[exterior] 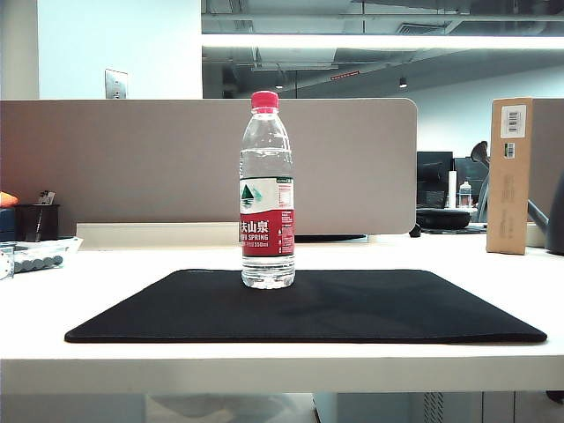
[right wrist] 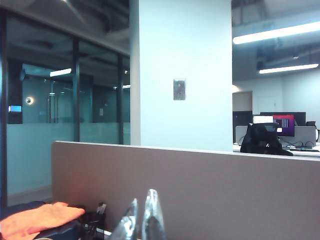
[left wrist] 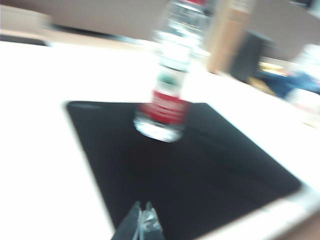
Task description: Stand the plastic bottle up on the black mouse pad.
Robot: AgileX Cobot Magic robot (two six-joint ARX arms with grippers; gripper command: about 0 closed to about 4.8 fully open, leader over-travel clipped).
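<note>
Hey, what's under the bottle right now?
The bottle stands upright on the black mouse pad, which lies on the white table. The table beneath the pad is covered. Neither gripper touches the bottle: left gripper and right gripper are shut, empty.

plastic bottle (exterior: 267,189) red label reading "SPRING" beneath white Chinese characters
</note>
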